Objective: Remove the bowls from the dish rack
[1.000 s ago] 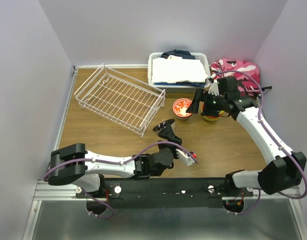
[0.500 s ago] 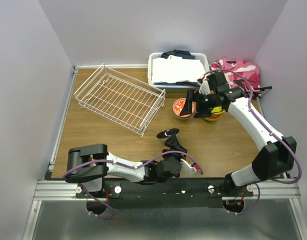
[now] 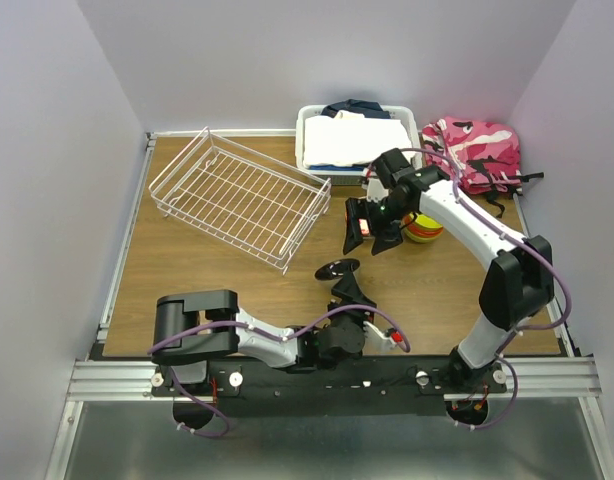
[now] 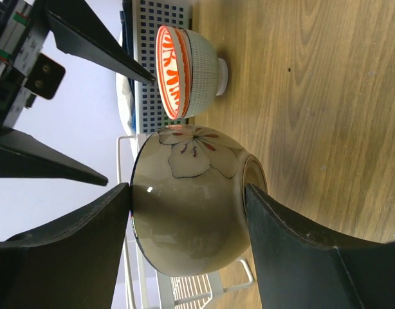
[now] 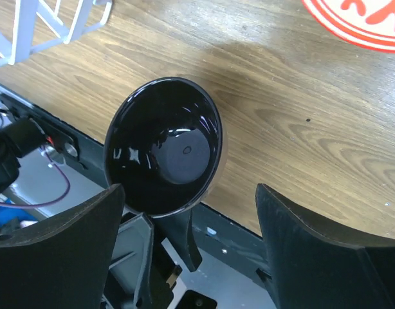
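The left jaws are clenched on the sides of the taupe bowl [image 4: 191, 212], holding it tipped near the middle of the bench's [image 3: 187, 270] front edge. The right jaws hang released, spread wide, close by the red-patterned bowl [image 4: 184, 71] toward the back right. The dish rack [image 3: 237, 195] sits at the back left corner.

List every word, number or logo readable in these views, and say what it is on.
No text can be read in any view.
On the grey-brown bowl: a painted flower, no letters.
On the red-patterned bowl: brush strokes only, no letters.
The coloured marks on the right arm: too small and blurred to read.
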Robot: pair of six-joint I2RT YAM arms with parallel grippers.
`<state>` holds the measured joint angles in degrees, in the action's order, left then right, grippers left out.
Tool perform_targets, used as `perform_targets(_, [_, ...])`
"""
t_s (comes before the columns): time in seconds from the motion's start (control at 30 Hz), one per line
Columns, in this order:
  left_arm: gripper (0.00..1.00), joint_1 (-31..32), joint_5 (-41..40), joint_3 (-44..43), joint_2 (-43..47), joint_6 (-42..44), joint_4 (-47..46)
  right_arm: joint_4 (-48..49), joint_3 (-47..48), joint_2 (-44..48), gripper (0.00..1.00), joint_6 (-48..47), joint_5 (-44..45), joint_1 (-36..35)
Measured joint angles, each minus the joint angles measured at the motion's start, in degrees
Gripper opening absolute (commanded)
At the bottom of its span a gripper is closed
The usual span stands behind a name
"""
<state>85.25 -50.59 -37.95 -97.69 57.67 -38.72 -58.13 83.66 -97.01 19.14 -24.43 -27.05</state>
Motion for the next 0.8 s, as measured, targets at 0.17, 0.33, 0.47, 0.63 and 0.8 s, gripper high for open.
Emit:
perform_targets(0.17, [0.30, 0.00, -1.27, 0.09, -1.31, 1.29, -2.99, -2.03, 1.86, -2.38, 0.87, -0.74, 1.18, -1.42])
perform_targets(0.33, [0.30, 0.00, -1.95, 0.11, -1.77, 2.32, -4.85, -3.65, 2.54, -4.46, 0.87, -1.29, 2.23, -2.56])
perform_targets(0.47, [0.30, -0.07, -2.51, 0.09, -1.77, 2.36, -4.96, -4.72, 2.54, -5.95, 0.83, -1.60, 2.86, -3.61])
perform_targets(0.63, [0.30, -0.28, -2.58, 0.09, -1.77, 2.38, -4.66, -5.01, 2.54, -7.43, 0.79, -2.14, 3.21, -4.66])
perform_targets(0.8, [0.30, -0.50, -2.58, -0.09, -1.81, 2.64, -2.58, -4.92, 2.51, -8.44, 0.68, -2.29, 3.17, -5.05])
